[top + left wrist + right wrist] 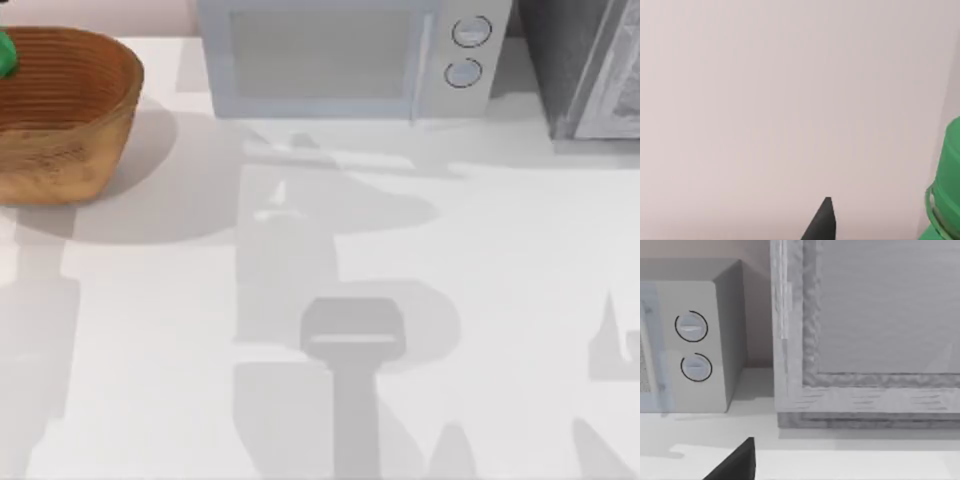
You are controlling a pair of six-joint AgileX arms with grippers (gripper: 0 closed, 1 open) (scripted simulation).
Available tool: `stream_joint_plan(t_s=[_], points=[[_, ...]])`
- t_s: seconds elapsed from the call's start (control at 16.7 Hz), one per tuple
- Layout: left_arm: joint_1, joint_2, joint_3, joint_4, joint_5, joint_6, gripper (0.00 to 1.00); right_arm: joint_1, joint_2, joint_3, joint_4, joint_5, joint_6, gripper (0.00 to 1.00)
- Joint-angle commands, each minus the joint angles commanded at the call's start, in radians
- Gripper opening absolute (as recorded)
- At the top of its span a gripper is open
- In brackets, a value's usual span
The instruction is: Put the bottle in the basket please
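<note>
Green plastic, the bottle (947, 185), sits close beside the left gripper's dark fingertip (824, 220); whether it is clasped cannot be told. From above, the bottle (5, 55) is over the basket (70, 130), far-left desk corner.

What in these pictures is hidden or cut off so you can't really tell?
- Bottle: top view's left edge cuts it; whether it rests in the basket is unclear.
- Bottle in left wrist view: frame edge crops it.
- Left end effector: one dark tip, grip unreadable.
- Right end effector: likewise.
</note>
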Motion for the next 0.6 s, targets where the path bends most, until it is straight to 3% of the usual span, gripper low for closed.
stream_joint_plan(t_s=[0.24, 0.6], points=[[0.0, 0.0, 0.0, 0.0, 0.0, 0.0, 0.98, 0.0, 0.0, 0.0, 0.0, 0.0, 0.0, 1.0], [0.0, 0.0, 0.0, 0.0, 0.0, 0.0, 1.0, 0.0, 0.0, 0.0, 0.0, 0.0, 0.0, 1.0]])
